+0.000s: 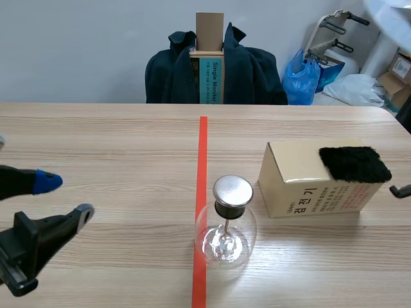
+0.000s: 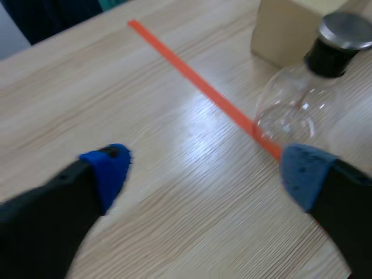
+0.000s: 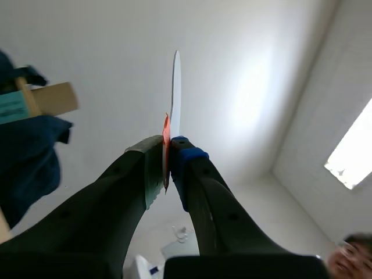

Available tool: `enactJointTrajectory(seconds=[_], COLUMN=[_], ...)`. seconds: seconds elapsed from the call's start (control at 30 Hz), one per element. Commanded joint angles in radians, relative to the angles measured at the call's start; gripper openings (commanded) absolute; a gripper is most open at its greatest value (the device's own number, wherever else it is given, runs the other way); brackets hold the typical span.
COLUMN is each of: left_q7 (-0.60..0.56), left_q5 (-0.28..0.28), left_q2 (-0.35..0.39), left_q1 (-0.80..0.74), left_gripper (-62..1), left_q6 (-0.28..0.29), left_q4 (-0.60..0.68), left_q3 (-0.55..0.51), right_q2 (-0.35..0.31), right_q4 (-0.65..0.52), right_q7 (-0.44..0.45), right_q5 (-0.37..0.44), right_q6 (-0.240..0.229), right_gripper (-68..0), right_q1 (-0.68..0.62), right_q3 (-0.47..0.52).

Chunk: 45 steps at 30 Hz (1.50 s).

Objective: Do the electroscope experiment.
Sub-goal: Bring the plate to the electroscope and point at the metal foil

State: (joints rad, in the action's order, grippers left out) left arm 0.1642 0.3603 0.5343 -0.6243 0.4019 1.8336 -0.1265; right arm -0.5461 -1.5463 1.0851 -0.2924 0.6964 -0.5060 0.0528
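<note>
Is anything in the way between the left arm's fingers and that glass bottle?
Nothing visible does. Between the open left gripper and the clear glass flask with the metal cap lie only bare wooden table and a flat orange-red tape line.

The scene view looked from the table's [image 1: 115,141] near edge toward its far edge. The left wrist view hung close above the same tape line [image 2: 197,82] and glass flask [image 2: 290,116], facing down. The right wrist view pointed slightly up at the far wall.
</note>
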Motion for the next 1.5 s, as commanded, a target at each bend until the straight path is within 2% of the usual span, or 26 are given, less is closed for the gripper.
enactJointTrajectory(seconds=[0.0, 0.07, 0.1, 0.27, 0.3, 0.53, 0.73, 0.87, 1.1, 1.23, 1.33, 1.47], left_q7=[0.009, 0.02, 0.019, -0.065, -0.096, -0.298, -0.418, -0.486, -0.513, -0.528, -0.534, -0.534], left_q5=[0.01, 0.01, 0.009, 0.006, -0.009, -0.12, -0.164, -0.168, -0.183, -0.216, -0.216, -0.216], left_q2=[-0.005, -0.005, -0.005, -0.007, -0.007, -0.007, -0.008, -0.011, -0.062, -0.089, -0.099, -0.105], left_q1=[0.024, 0.052, 0.065, 0.147, 0.164, 0.313, 0.45, 0.522, 0.607, 0.625, 0.625, 0.625], left_gripper=[-38.4, -56.1, -59.5, -58.7, -58.7, -58.2, -58.2, -58.2, -58.2, -58.2, -58.2, -58.2], left_q6=[0.037, 0.099, 0.127, 0.284, 0.294, 0.294, 0.294, 0.294, 0.294, 0.242, 0.233, 0.22], left_q4=[-0.029, -0.078, -0.103, -0.248, -0.276, -0.482, -0.626, -0.687, -0.763, -0.784, -0.787, -0.787], left_q3=[0.003, 0.003, 0.003, 0.016, 0.026, 0.196, 0.401, 0.521, 0.643, 0.674, 0.677, 0.677], right_q2=[-0.011, 0.004, 0.014, 0.077, 0.09, 0.159, 0.192, 0.214, 0.281, 0.323, 0.336, 0.336], right_q4=[-0.036, -0.061, -0.068, -0.097, -0.098, -0.098, -0.098, -0.098, -0.095, -0.079, -0.048, 0.014], right_q7=[0.013, 0.014, 0.014, 0.055, 0.066, 0.138, 0.178, 0.23, 0.221, 0.163, 0.11, 0.06], right_q5=[0.044, 0.073, 0.078, 0.081, 0.08, 0.079, 0.053, 0.017, -0.15, -0.277, -0.383, -0.496], right_q6=[0.032, 0.055, 0.075, 0.087, 0.087, 0.087, 0.087, 0.087, 0.087, 0.086, 0.041, 0.018], right_gripper=[-66.8, -66.8, -66.8, -66.8, -66.8, -66.8, -66.8, -66.7, -66.7, -66.7, -66.7, -66.7], right_q1=[0.002, 0.005, 0.005, 0.005, 0.005, 0.005, 0.005, 0.005, 0.005, 0.005, 0.008, 0.024], right_q3=[0.014, 0.014, 0.014, 0.014, 0.014, 0.014, 0.013, 0.011, -0.009, -0.023, -0.026, -0.03])
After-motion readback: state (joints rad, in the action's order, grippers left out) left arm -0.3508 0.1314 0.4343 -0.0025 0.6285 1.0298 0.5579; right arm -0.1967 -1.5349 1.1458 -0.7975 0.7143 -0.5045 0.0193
